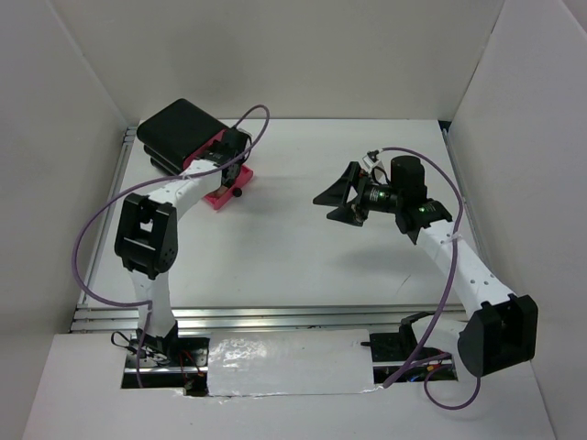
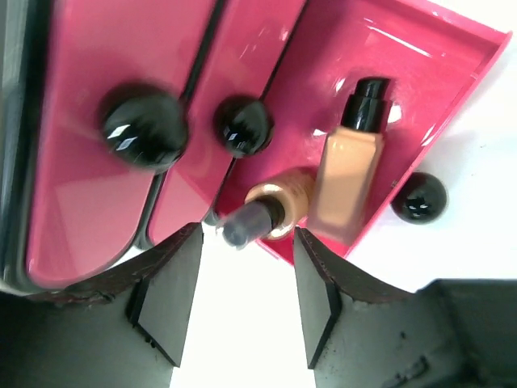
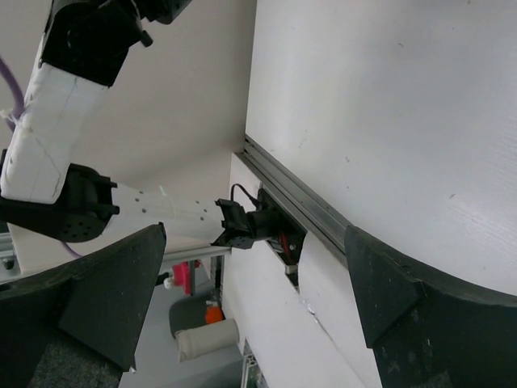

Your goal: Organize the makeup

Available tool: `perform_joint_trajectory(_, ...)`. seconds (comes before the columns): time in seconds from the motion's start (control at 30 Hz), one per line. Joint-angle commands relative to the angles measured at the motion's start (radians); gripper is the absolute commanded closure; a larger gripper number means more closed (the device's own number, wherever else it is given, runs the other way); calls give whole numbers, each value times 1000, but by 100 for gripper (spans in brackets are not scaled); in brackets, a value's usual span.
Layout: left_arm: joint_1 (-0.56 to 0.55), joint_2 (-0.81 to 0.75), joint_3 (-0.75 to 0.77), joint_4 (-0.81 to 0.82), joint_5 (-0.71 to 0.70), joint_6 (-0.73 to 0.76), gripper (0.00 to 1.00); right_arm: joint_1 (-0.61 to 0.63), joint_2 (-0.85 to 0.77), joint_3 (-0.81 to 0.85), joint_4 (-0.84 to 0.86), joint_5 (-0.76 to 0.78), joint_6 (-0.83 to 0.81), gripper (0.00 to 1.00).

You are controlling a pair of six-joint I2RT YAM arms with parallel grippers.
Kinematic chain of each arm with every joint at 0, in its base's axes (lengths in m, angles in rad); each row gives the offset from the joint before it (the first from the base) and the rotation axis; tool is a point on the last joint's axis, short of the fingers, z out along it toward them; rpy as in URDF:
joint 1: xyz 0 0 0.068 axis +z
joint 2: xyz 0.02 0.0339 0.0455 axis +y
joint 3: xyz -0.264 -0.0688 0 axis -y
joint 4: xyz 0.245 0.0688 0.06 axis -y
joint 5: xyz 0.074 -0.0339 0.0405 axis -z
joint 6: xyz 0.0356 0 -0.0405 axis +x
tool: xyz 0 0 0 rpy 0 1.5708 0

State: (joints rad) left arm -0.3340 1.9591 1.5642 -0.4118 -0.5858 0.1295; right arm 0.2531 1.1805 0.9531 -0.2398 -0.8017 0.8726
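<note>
Two tan makeup bottles with dark caps lie in a shiny pink plastic drawer (image 2: 452,81), pulled out of a large black box (image 1: 179,128) at the far left of the white desk (image 1: 293,266). The flat-sided bottle (image 2: 347,174) lies fully inside. The gold-collared bottle (image 2: 279,202) rests at the drawer's near rim, its cap poking over the edge. The left pincer (image 2: 246,263) hovers just beside that cap, spread and pinching nothing. This bottle looks likely to slip out onto the desk, or to jam the drawer when it is pushed shut. Left of the open drawer, two closed pink drawer fronts carry round black knobs (image 2: 141,125). The right pincer (image 1: 341,197) hangs mid-desk, spread wide and well apart from the box.
</note>
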Motion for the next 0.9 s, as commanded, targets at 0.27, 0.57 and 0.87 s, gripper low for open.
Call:
perform_joint_trajectory(0.27,39,-178,-87,-143,33,-585,81,12,5,7,27,2,-26,0)
perform_joint_trajectory(0.57,82,-120,-44,-151,170,-810,46,21,-2,9,14,6,-43,0)
perform_joint_trajectory(0.87,89,-55,-16,-101,121,-893,45,23,-15,10,5,4,-55,0)
